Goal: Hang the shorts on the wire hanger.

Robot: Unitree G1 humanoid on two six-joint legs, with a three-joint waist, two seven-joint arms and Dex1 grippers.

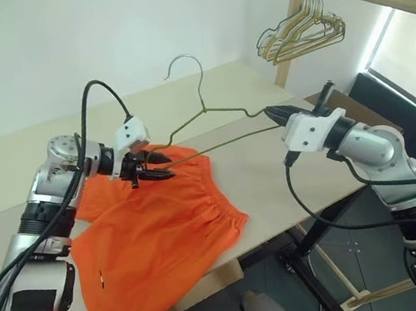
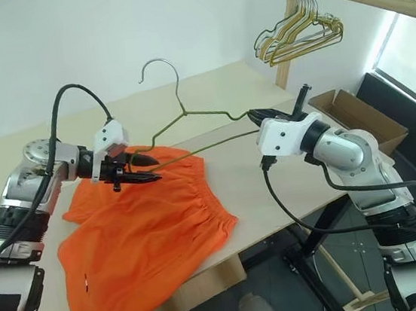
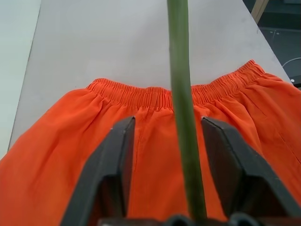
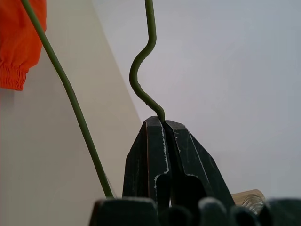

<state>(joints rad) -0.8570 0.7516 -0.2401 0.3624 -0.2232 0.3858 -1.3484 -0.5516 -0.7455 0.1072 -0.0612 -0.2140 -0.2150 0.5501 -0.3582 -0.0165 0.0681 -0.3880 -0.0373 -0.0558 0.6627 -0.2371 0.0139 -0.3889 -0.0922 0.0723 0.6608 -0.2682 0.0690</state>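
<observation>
The orange shorts (image 1: 161, 233) lie flat on the table (image 1: 271, 170); the wire hanger (image 1: 211, 117) hangs above them; the right gripper (image 1: 273, 113), arm extended level, pinches its shoulder; the left gripper (image 1: 165, 164), angled down, straddles the wire with fingers apart

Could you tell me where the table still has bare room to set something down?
Bare tabletop lies between the shorts and the right gripper, and behind the wire hanger toward the wall. The near-left side is crowded by shorts and left gripper.
</observation>
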